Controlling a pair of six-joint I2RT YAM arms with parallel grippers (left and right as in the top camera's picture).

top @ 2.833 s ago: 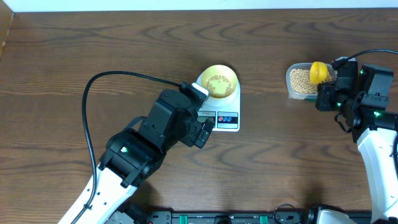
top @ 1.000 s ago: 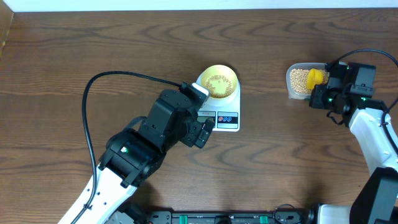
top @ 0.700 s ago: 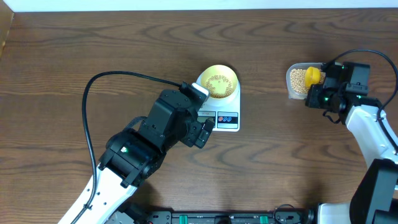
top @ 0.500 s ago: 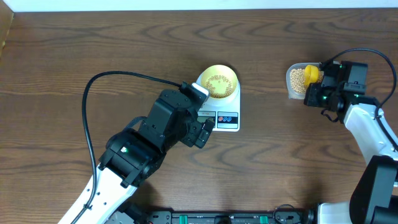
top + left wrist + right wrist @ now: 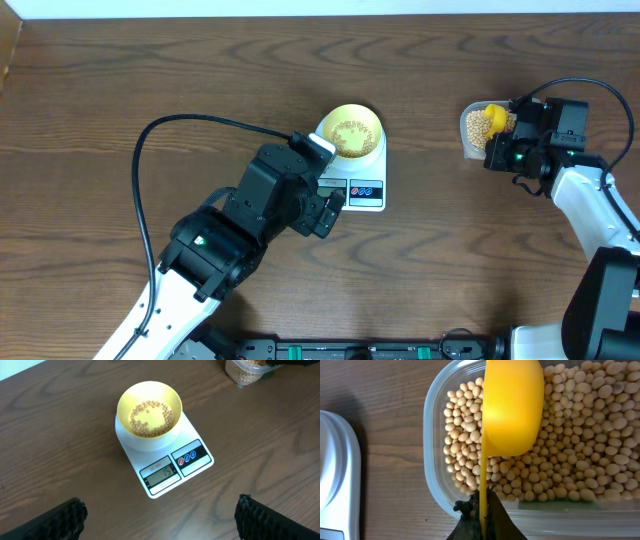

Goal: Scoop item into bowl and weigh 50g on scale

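My left gripper [image 5: 160,522] hangs wide open and empty just short of the scale [image 5: 196,435]. It is clear of the scale so that only the bowl [image 5: 123,402] and its thin layer of beans [image 5: 149,416] press on the platform, and the display faces my camera. Well apart to the right, my right gripper [image 5: 481,512] is clamped on the thin handle of the scoop [image 5: 512,407]. Its cup is turned on its side over the beans in the tub [image 5: 434,465], placed, I judge, to dig up another load.
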